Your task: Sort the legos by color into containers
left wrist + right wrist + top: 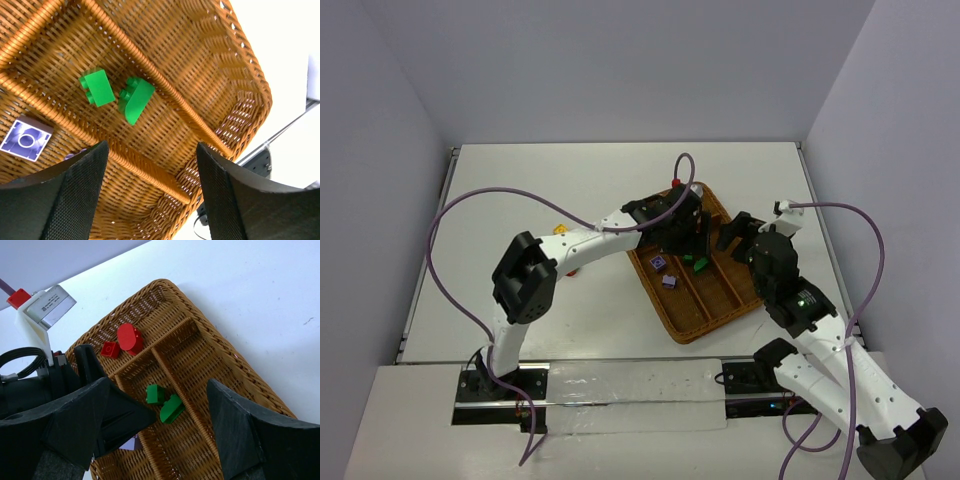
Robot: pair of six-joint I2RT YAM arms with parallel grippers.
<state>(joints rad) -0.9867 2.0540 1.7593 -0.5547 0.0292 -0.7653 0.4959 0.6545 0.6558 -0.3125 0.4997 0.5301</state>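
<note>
The wicker tray (715, 325) lies right of centre on the white table. Two green legos (96, 87) (135, 99) rest side by side in its middle long slot. My left gripper (151, 147) hangs open just above them with nothing between its fingers. A pale purple lego (26, 138) lies in the neighbouring slot. In the right wrist view, two red legos (110, 349) (130, 336) sit in the crosswise section and the green legos (156, 394) show below them. My right gripper (182, 400) is open and empty over the tray's (210, 335) right side.
A yellow lego (560, 228) lies on the table left of the tray, beside my left arm. A purple cable (470, 200) loops over the table's left half. My two grippers (692, 240) (732, 232) are close together above the tray.
</note>
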